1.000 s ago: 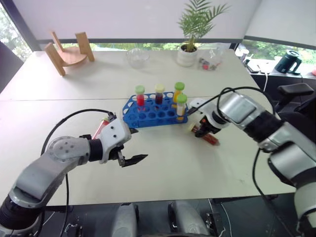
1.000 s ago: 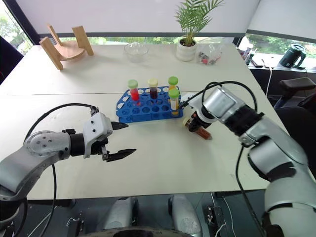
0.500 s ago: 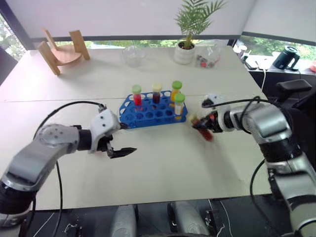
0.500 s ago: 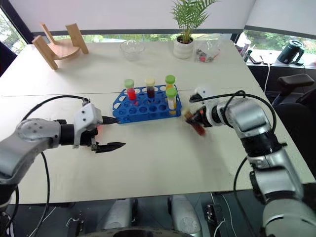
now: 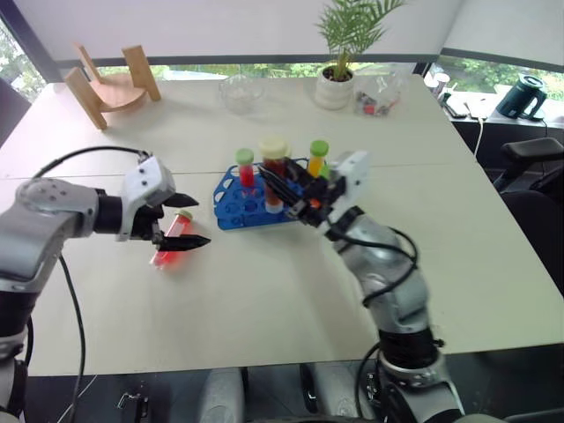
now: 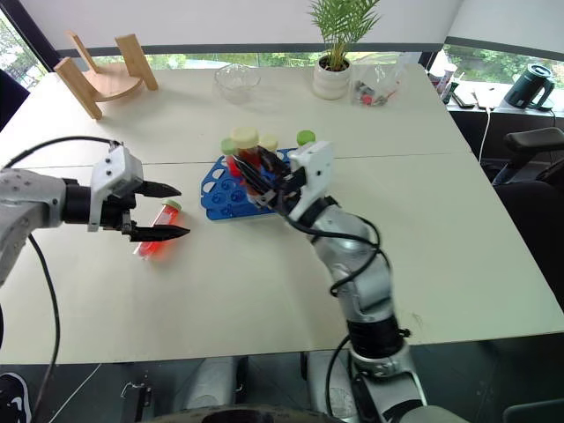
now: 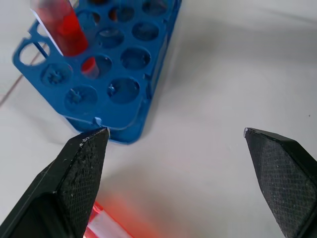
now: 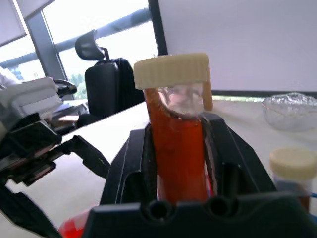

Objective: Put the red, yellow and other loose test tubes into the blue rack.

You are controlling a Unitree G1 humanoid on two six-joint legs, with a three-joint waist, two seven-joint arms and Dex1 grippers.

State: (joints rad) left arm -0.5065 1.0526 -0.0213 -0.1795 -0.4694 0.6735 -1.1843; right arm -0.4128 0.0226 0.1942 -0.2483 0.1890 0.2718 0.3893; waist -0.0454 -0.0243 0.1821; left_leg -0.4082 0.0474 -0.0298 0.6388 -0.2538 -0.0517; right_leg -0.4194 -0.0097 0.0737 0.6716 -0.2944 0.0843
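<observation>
The brown tube with the cream cap (image 5: pixel 274 169), down on the counter (image 5: pixel 282 291) beside the blue rack (image 5: pixel 238 201) a second ago, is now lifted over it, clamped in the right claw (image 5: pixel 280 185). The left claw (image 5: pixel 188 220) has moved, spread wide, over the red tube (image 5: pixel 170 239) lying on the counter.

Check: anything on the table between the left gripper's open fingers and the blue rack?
In the left wrist view, bare table separates the left gripper from the blue rack. The red-liquid tube lies under the gripper.
</observation>
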